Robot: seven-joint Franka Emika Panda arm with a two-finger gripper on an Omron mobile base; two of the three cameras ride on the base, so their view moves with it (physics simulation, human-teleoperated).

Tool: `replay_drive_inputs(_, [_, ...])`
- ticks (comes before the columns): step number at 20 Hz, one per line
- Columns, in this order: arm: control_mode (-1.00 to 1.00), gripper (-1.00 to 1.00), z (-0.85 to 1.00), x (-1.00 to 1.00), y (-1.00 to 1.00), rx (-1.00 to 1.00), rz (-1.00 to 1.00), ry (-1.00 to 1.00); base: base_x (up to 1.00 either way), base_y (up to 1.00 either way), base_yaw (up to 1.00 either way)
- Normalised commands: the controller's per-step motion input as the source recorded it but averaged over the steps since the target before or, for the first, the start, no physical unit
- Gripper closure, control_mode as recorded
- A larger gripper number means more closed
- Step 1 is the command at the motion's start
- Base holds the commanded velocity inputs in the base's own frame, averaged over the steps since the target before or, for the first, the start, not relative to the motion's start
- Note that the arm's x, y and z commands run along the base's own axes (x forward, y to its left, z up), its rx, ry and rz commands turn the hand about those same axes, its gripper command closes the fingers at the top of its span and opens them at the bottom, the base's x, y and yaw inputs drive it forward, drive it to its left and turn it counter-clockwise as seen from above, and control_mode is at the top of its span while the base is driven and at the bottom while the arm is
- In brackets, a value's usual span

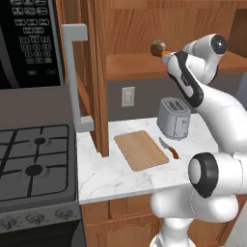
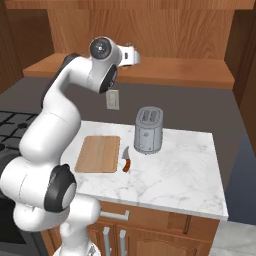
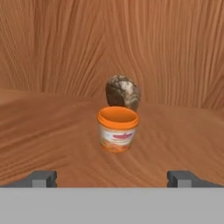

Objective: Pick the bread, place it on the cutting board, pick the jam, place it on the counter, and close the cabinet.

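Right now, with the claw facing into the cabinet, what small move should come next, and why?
Probably ease the open claw forward and slightly up, over the jam, toward the bread: the bread goes first, yet it sits behind the jar on the shelf.

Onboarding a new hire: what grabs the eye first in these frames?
The white arm reaching up into the open cabinet, its gripper open and facing the orange jam with the dark bread just behind it on the shelf. Below, the bare cutting board lies on the marble counter beside a toaster.
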Motion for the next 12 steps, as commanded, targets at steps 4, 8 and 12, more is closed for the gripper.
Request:
replay_drive_inputs(4, [-1.00,-1.00,0.00,0.15,0.00,0.00,0.00,0.08,0.00,0.00,0.00])
replay_drive_inputs(8, [-1.00,-1.00,0.00,0.19,0.00,0.00,0.00,0.09,0.00,0.00,0.00])
replay_drive_inputs(12, [-1.00,-1.00,0.00,0.25,0.00,0.00,0.00,0.07,0.00,0.00,0.00])
